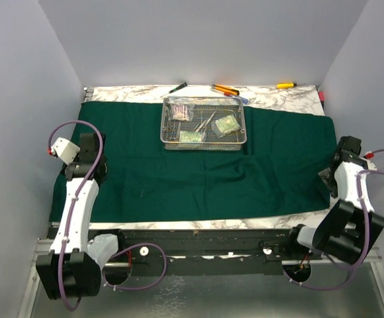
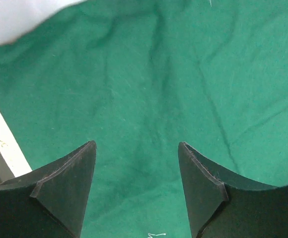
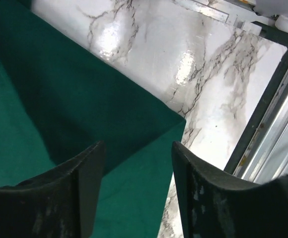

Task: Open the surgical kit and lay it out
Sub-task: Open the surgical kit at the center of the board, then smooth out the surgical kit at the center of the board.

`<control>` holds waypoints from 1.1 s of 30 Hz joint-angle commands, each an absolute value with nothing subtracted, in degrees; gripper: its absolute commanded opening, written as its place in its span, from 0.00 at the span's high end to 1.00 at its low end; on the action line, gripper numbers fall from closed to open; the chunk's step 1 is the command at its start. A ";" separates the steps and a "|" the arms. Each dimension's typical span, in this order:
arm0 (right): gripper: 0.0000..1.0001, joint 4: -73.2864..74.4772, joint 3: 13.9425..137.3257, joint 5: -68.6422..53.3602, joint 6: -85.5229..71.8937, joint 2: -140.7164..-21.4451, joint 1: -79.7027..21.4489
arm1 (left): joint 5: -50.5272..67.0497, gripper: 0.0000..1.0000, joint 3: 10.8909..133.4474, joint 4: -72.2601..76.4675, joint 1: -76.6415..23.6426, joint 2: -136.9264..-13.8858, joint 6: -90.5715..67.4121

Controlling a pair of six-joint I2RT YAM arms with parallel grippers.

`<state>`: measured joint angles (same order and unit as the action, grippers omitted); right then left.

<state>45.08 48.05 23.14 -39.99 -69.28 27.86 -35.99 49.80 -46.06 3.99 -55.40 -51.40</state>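
The dark green cloth (image 1: 198,165) of the surgical kit lies spread flat over most of the table. On its far middle stands the silver wire-mesh tray (image 1: 204,141), holding small clear packets (image 1: 226,124) and steel tweezers (image 1: 207,122). My left gripper (image 2: 136,148) hovers open over the cloth (image 2: 149,89) near its left edge, nothing between its fingers. My right gripper (image 3: 136,146) is open above the cloth's near right corner (image 3: 149,144), also empty.
Loose screwdrivers and pens (image 1: 225,89) lie on the bare marble strip (image 1: 139,93) along the back; a yellow one (image 1: 285,85) sits at the far right. Grey walls close in left, right and behind. Marble table (image 3: 198,74) shows beside the cloth corner, with the metal frame edge (image 3: 263,114) beyond.
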 commanded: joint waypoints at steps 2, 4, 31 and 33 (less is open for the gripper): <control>0.34 39.89 51.17 21.78 -31.57 -76.44 23.49 | -28.39 0.32 49.60 -39.29 3.69 -61.48 -47.61; 0.29 39.50 52.56 24.32 -31.24 -77.86 18.91 | -28.22 0.32 49.64 -38.02 3.69 -63.13 -47.34; 0.49 48.98 63.68 38.96 -28.72 -103.18 7.51 | -27.62 0.31 49.62 -31.90 4.24 -75.99 -42.98; 0.57 49.94 63.99 40.39 -29.10 -103.44 7.79 | -26.85 0.31 49.14 -31.90 4.85 -76.87 -43.38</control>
<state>46.00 62.57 35.05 -27.42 -102.28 7.55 -29.10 50.13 -32.69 4.03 -74.96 -43.29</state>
